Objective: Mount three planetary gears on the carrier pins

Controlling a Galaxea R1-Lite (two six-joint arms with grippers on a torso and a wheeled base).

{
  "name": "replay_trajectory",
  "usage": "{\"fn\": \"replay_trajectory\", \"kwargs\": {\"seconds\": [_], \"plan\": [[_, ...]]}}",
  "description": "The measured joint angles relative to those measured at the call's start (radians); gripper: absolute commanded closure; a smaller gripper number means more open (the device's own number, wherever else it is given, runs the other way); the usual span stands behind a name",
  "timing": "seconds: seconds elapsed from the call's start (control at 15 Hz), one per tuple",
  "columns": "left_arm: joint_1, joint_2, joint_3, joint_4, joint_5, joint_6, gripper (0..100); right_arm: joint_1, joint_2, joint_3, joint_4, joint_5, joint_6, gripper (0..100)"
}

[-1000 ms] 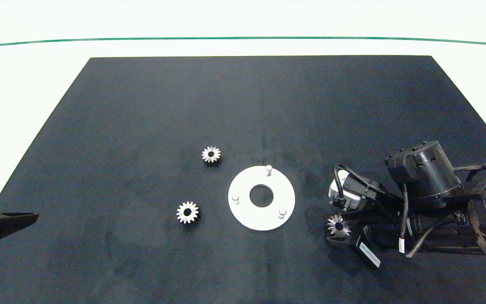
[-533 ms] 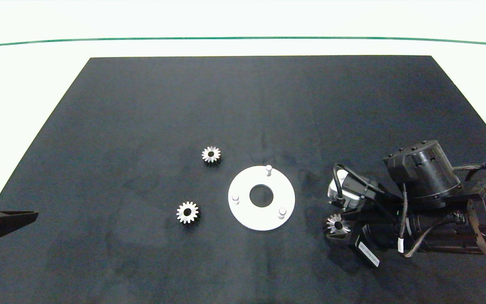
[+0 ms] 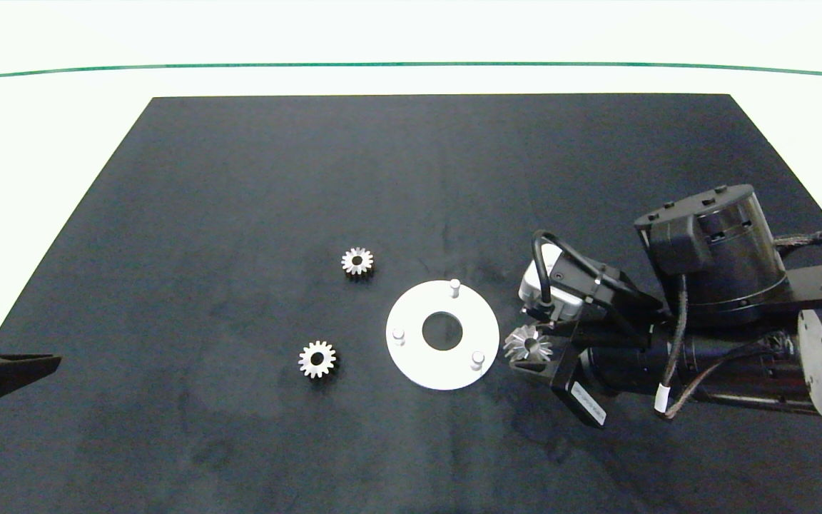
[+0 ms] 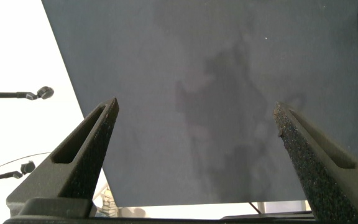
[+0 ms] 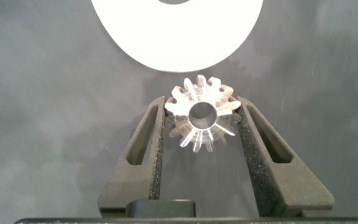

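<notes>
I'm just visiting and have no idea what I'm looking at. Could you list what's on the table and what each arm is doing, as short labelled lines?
Surface: black mat
Base part: white disc with three upright pins, all bare
Loose gears: two lying on the mat, and
Right gripper: shut on a third gear, beside the disc's edge
Left gripper: open, idle at the mat's edge

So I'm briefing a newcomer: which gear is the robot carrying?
Find the white carrier disc mid-mat. Just off its right edge, the right gripper clamps one planetary gear. Unlike the two gears lying flat left of the disc, this one is held tilted between the fingers.
</notes>
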Motion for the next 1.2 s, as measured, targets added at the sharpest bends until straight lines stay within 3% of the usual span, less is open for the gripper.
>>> {"fn": "replay_trajectory", "kwargs": {"seconds": [0.53, 1.2], "plan": [[0.005, -0.027, -0.023, 0.003, 0.0, -0.012, 0, 0.097, 0.094, -0.12, 0.022, -0.031, 0.029, 63], [0.005, -0.03, -0.023, 0.003, 0.0, -0.013, 0, 0.086, 0.149, -0.129, 0.017, -0.034, 0.031, 63]]}}
